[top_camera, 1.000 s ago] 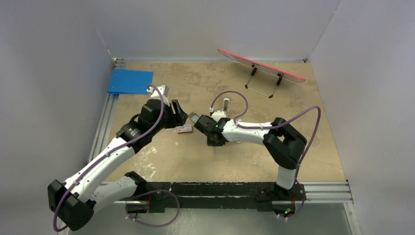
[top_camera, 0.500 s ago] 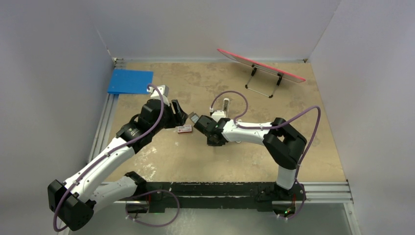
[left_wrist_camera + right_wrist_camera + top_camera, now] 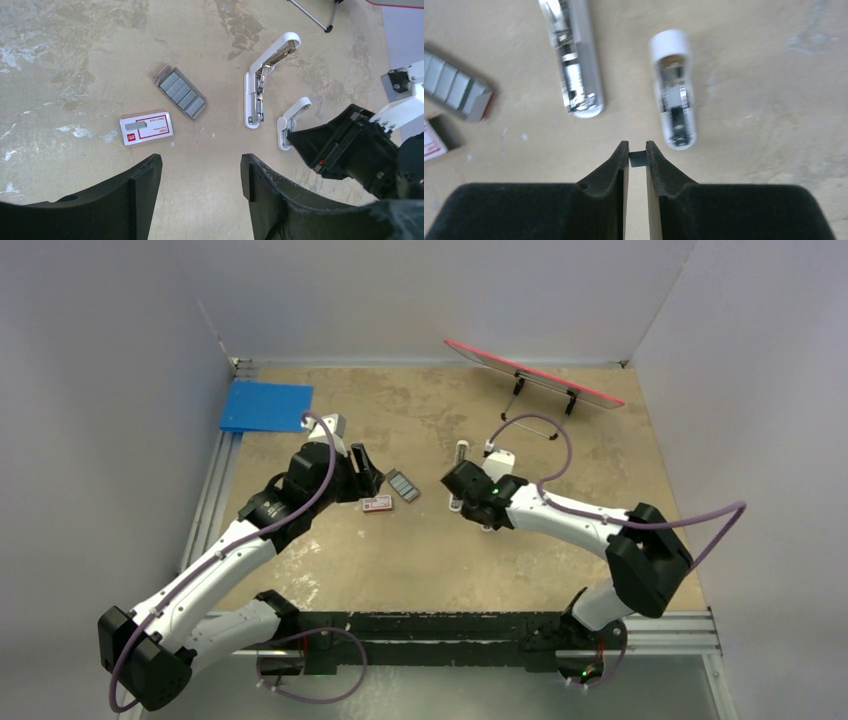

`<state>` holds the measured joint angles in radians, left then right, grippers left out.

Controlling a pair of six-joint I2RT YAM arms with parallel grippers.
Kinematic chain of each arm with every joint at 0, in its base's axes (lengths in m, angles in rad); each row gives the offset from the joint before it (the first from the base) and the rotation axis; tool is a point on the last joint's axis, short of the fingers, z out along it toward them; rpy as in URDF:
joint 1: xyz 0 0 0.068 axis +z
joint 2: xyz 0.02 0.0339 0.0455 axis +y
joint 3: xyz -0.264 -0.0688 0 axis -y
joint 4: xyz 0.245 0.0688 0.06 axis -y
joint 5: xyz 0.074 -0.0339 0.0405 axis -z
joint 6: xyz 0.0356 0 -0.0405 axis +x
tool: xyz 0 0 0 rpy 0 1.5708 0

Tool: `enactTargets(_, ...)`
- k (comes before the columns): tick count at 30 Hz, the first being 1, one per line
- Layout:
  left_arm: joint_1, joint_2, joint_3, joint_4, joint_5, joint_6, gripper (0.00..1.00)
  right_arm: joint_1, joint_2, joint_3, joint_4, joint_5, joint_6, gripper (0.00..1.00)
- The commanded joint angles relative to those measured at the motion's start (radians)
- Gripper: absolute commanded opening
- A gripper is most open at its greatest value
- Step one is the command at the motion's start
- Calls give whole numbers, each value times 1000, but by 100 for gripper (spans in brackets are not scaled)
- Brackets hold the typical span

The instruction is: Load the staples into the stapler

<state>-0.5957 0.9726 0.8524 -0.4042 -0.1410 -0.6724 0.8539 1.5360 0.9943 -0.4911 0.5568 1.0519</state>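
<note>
The stapler (image 3: 574, 65) runs off the right wrist view's top edge. Left of the stapler, the staples (image 3: 451, 86) and red-and-white box (image 3: 433, 141) are cropped. Lower right of it, the right gripper (image 3: 637, 146) pinches a small dark piece (image 3: 637, 159), mostly hidden.

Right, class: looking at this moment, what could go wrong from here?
1. The right gripper pinches the staples only at its very tips; they could slip or twist out.
2. The stapler and the shorter white piece lie side by side, unheld; the staples might go to the wrong one or push it away.
</note>
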Motion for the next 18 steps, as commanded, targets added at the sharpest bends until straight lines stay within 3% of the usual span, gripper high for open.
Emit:
enactTargets(1, 7, 6, -1, 53, 12, -13, 59, -58, -63, -65, -22, 86, 2, 18)
enactTargets(18, 8, 26, 3, 56, 12, -12, 59, -126, -119, -193, 223, 6, -193, 19)
